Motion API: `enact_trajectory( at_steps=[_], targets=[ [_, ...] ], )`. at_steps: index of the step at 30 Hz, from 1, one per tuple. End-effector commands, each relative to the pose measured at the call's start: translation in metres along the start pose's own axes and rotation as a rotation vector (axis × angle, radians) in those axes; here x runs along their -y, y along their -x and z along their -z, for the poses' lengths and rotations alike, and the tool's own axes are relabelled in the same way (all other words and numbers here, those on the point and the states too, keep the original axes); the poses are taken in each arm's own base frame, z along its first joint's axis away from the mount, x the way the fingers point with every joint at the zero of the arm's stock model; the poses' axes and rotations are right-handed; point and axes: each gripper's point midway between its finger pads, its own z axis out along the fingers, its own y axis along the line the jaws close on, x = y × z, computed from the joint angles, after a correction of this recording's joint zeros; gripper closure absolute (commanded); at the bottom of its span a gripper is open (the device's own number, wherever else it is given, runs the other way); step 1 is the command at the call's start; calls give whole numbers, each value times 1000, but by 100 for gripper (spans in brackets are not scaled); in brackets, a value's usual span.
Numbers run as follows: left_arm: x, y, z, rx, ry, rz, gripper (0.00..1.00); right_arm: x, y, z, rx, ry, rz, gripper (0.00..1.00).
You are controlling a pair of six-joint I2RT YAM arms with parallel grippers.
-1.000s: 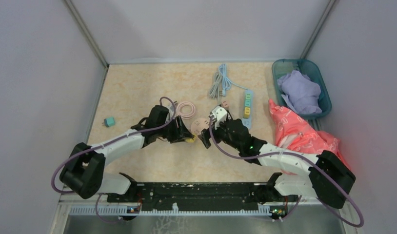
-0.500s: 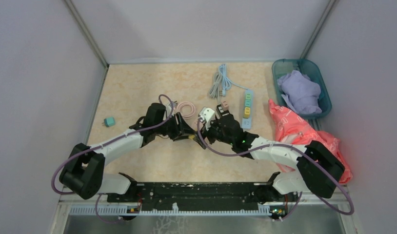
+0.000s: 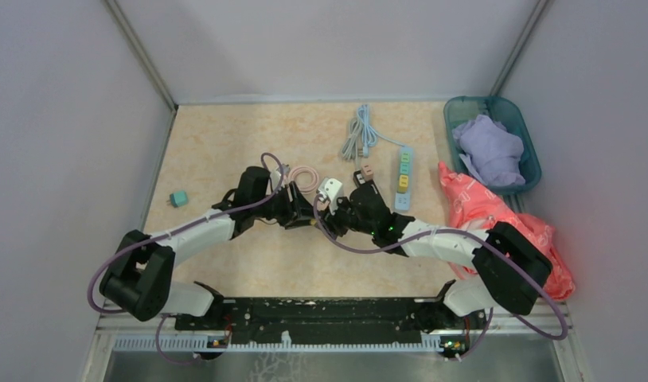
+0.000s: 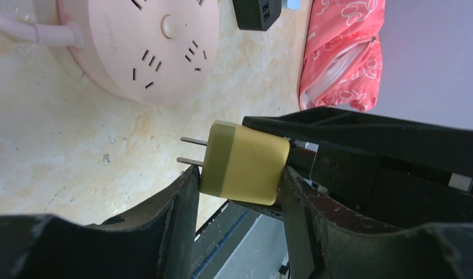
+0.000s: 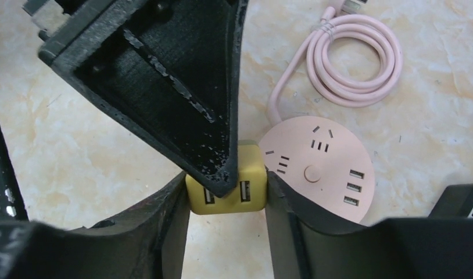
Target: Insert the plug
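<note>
Now both grippers meet on the plug: a hand-off, not yet an insertion.

Top view first: over the last second the right gripper (image 3: 330, 216) has edged slightly left beside the left gripper (image 3: 303, 215) at mid-frame, so I'd call this a pass or re-grip before plugging in. One blue power strip (image 3: 403, 171) lies upper right and one teal cube (image 3: 177, 199) far left. Left wrist view: the left gripper is clamped on the one yellow plug (image 4: 243, 165) at centre, its two prongs aimed left, near but clear of the one round pink socket hub (image 4: 135, 46) at upper left. Right wrist view: the right gripper squeezes the same plug low centre, two USB ports showing. One coiled pink cable (image 5: 353, 61) lies upper right.
</note>
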Motion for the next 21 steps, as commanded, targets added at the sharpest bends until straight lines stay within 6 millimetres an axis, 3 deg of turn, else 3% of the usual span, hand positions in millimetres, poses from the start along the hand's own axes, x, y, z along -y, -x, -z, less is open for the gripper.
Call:
enact_trajectory(
  at_steps=[1, 7, 13, 21],
  targets=[
    [10, 2, 0, -17, -49, -19, 45, -1, 41, -3, 110, 9, 37, 60],
    [5, 8, 1, -2, -20, -26, 36, 1, 44, 0, 100, 1, 38, 99],
    [0, 27, 11, 79, 30, -37, 21, 8, 41, 2, 43, -33, 47, 100],
    [-19, 50, 25, 225, 147, -41, 18, 34, 35, 2, -87, -133, 59, 100]
  ],
)
